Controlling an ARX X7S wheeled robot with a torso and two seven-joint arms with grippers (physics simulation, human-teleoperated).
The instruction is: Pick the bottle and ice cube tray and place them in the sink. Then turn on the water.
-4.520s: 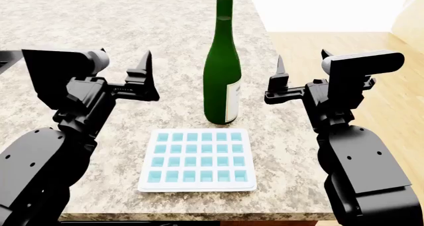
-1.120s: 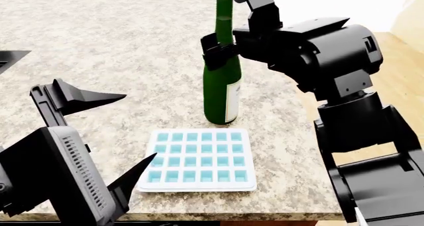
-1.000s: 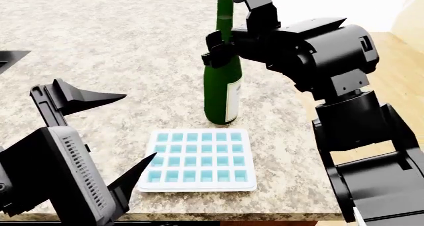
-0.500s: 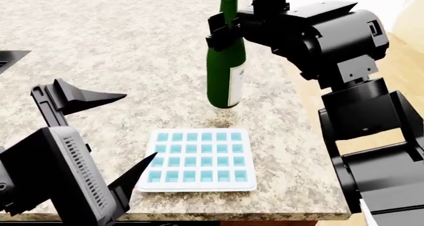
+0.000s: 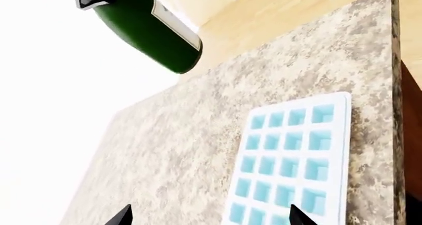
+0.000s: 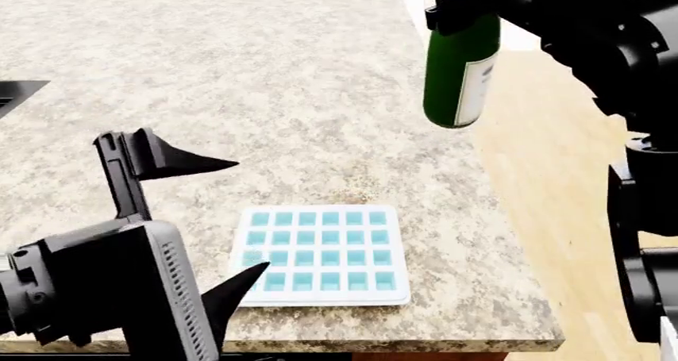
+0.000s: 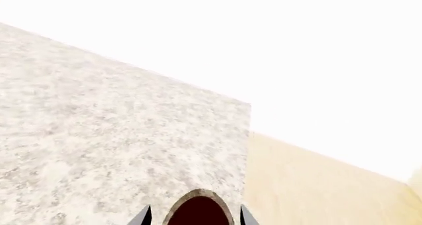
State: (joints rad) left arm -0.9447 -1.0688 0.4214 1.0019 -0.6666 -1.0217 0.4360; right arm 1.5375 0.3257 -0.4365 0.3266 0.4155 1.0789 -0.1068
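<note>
One bottle (image 6: 461, 67) apparently in right hand (image 6: 458, 8).

We see a speckled granite countertop (image 6: 265, 91) w/ beige-grey pattern, front edge & right edge in view, wooden floor (image 6: 561, 186) beyond its right side. On it lies the ice cube tray (image 6: 317, 255), flat, near the front edge, approx parallel to it. Nothing else is seen resting on the top.
</note>
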